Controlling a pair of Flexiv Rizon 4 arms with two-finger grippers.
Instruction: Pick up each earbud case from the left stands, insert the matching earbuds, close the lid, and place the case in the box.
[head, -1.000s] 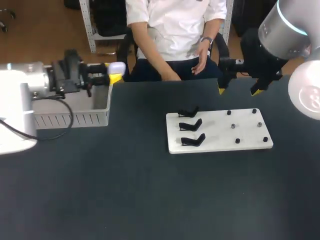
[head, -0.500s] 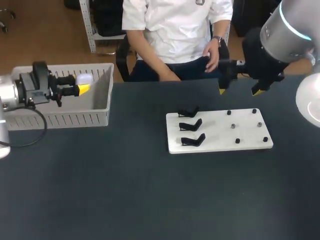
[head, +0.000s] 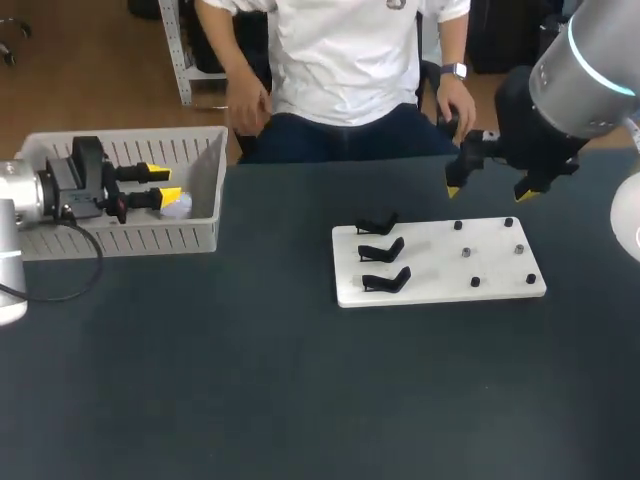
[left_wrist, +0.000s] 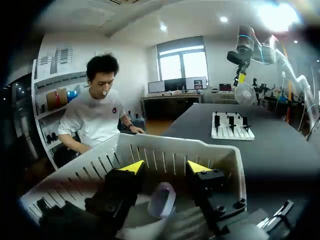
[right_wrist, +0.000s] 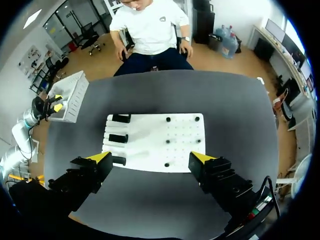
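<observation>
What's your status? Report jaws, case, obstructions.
Left gripper over box, jaws open. Right gripper above board, jaws open. Earbud case lying in box. Three stands empty; no obstruction seen.

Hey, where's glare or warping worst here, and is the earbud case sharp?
Left wrist view: glare blooms overhead, the box rim bows, and the earbud case between the fingers of the left gripper looks soft. Right wrist view: the table edge curves strongly. Head view: even light, straight edges, the case small and pale.

Left gripper (head: 163, 183) spread inside the box (head: 120, 135); earbud case (head: 177, 206) seemingly beneath it
</observation>
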